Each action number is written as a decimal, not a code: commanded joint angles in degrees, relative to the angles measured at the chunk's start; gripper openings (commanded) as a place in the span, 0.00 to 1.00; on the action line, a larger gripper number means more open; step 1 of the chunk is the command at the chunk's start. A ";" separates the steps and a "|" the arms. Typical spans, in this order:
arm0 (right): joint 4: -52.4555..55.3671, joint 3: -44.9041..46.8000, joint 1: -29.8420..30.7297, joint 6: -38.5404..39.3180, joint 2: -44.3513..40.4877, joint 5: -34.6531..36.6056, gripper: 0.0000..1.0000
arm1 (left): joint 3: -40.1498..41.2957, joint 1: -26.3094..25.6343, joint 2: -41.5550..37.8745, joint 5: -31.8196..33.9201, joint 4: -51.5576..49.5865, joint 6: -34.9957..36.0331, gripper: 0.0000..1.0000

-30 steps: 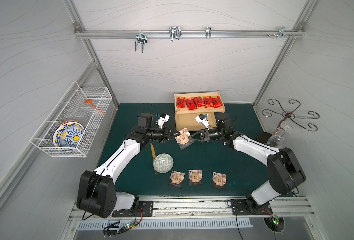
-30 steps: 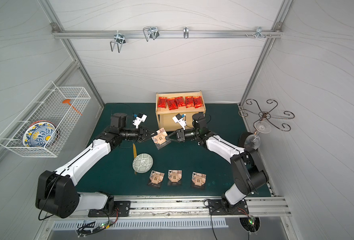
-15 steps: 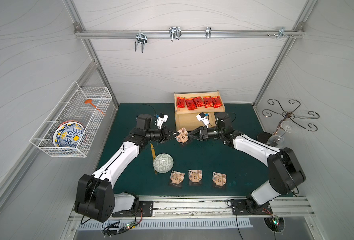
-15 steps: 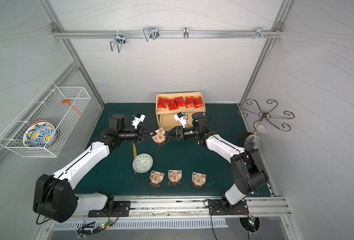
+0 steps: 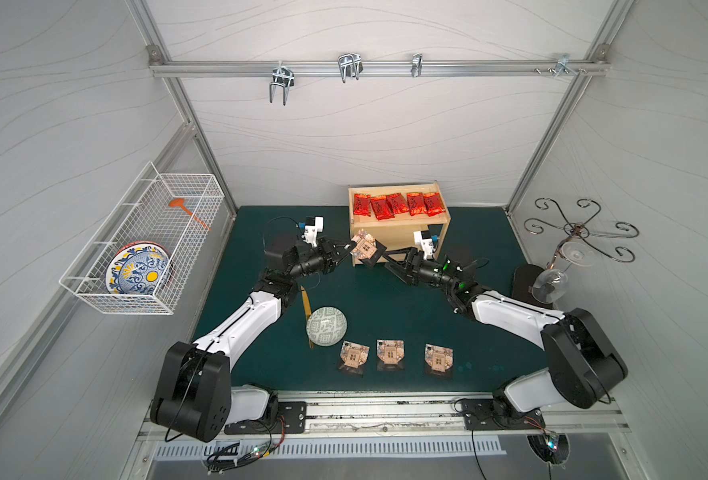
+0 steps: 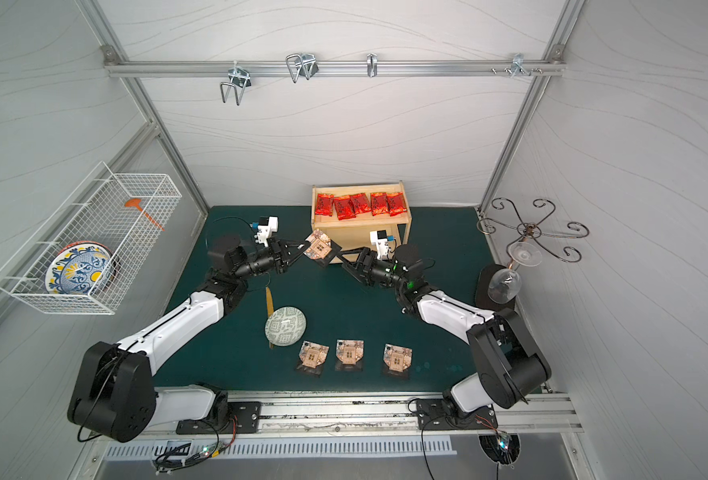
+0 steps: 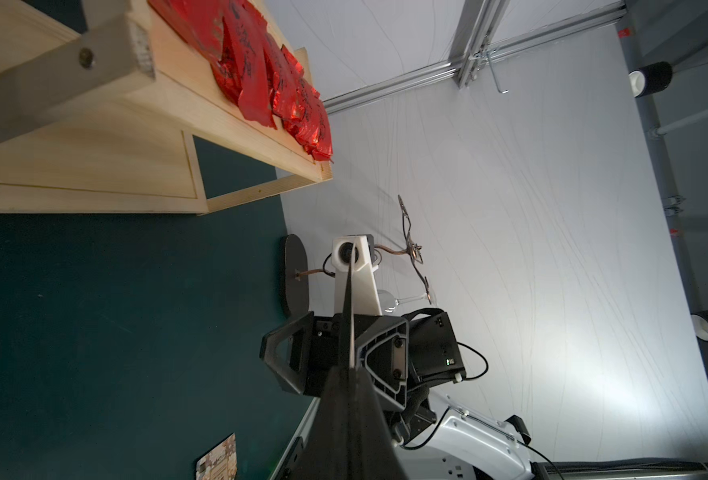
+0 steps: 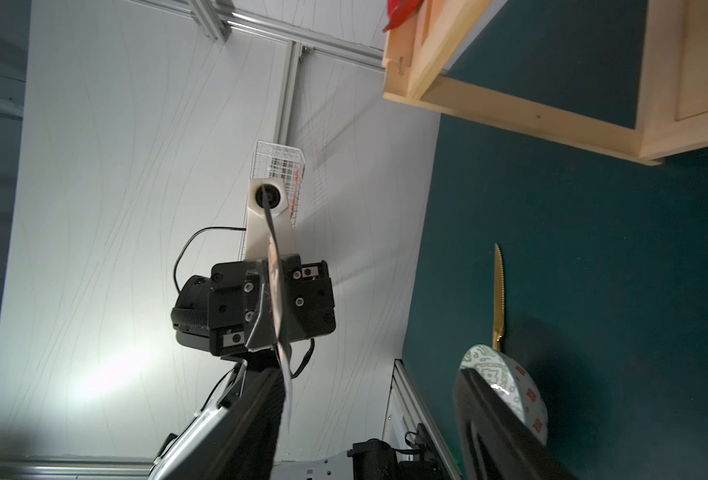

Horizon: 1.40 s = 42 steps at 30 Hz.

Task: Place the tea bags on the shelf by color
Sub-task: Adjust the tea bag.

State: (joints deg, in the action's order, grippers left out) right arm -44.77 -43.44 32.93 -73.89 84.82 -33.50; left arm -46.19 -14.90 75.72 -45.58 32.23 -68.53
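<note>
A black-edged tan tea bag (image 5: pixel 364 248) (image 6: pixel 318 246) hangs in the air just in front of the shelf (image 5: pixel 398 232) (image 6: pixel 360 230). My left gripper (image 5: pixel 350 246) (image 6: pixel 304 246) is shut on its near corner. In the left wrist view the bag (image 7: pixel 349 316) shows edge-on. My right gripper (image 5: pixel 381 259) (image 6: pixel 338 259) (image 8: pixel 369 415) stands open around the bag's other end (image 8: pixel 276 299), one finger close beside it. Several red tea bags (image 5: pixel 398 204) (image 7: pixel 277 83) lie in a row on the top board. Three tan tea bags (image 5: pixel 390 351) (image 6: pixel 349 351) lie near the mat's front edge.
A green-patterned bowl (image 5: pixel 326 326) (image 8: pixel 510 386) and a gold knife (image 5: pixel 306 301) (image 8: pixel 498 291) lie under my left arm. A white wire basket (image 5: pixel 144 249) with a plate hangs on the left wall. At the right stands a metal rack (image 5: pixel 572 232) with a wine glass (image 5: pixel 549 284).
My right gripper has opened and let go of the tan tea bag. The left gripper has shut on it, and the bag has moved back toward the shelf.
</note>
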 commanded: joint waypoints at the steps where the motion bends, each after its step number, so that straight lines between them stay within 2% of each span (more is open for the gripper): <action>1: -6.91 -2.54 1.75 -3.41 1.67 1.93 0.64 | 0.49 0.13 1.34 0.72 10.05 -4.26 0.00; 8: -8.31 -3.32 2.70 -3.74 2.46 2.69 0.48 | 1.25 0.13 1.80 0.36 10.93 -4.51 0.00; 18: -8.48 -2.36 3.28 -3.68 1.87 3.52 0.01 | 1.11 0.13 1.80 0.14 10.27 -4.30 0.00; 23: -5.57 -1.83 3.12 -2.06 1.33 4.09 0.00 | -0.05 0.12 -0.44 -0.20 2.85 0.58 0.00; 24: -5.33 -1.54 3.08 -1.90 1.39 4.34 0.00 | -0.42 0.20 -1.22 -0.29 0.13 2.26 0.08; 25: -5.29 -1.10 3.10 -1.54 1.32 4.70 0.00 | -1.03 0.22 -2.22 -0.18 -3.59 4.40 0.23; 26: -4.73 -0.59 3.00 -0.90 1.25 5.41 0.00 | -1.76 0.26 -3.44 0.28 -9.09 6.95 0.45; 27: -3.94 0.07 2.87 -0.40 0.98 6.31 0.00 | -2.55 0.30 -4.55 1.14 -14.80 9.69 0.61; 28: -3.49 1.02 2.93 0.17 0.64 7.56 0.00 | -3.79 0.31 -5.81 2.34 -21.50 13.28 0.74; 29: -2.74 1.98 3.00 0.94 0.18 9.23 0.00 | -4.81 0.36 -7.22 4.02 -28.40 16.71 0.80; 31: -0.45 3.61 3.14 2.27 -0.81 13.54 0.00 | -5.94 0.48 -9.99 7.64 -38.08 22.24 0.85; 34: 5.57 4.90 3.60 4.80 -2.77 22.99 0.00 | -4.85 0.70 -14.01 12.55 -46.69 27.27 0.86; 37: 9.73 4.42 5.36 7.24 -2.83 33.83 0.00 | -3.12 0.83 -17.40 16.49 -52.30 29.87 0.87; 42: 6.91 1.07 6.83 5.19 5.53 43.12 0.00 | -0.88 0.83 -20.19 18.55 -55.76 31.68 0.86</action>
State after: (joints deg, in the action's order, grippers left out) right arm -38.17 -40.32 38.85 -69.17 86.41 -0.14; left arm -47.66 -14.33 56.31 -30.22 -18.70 -41.08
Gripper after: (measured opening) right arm 0.047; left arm 0.860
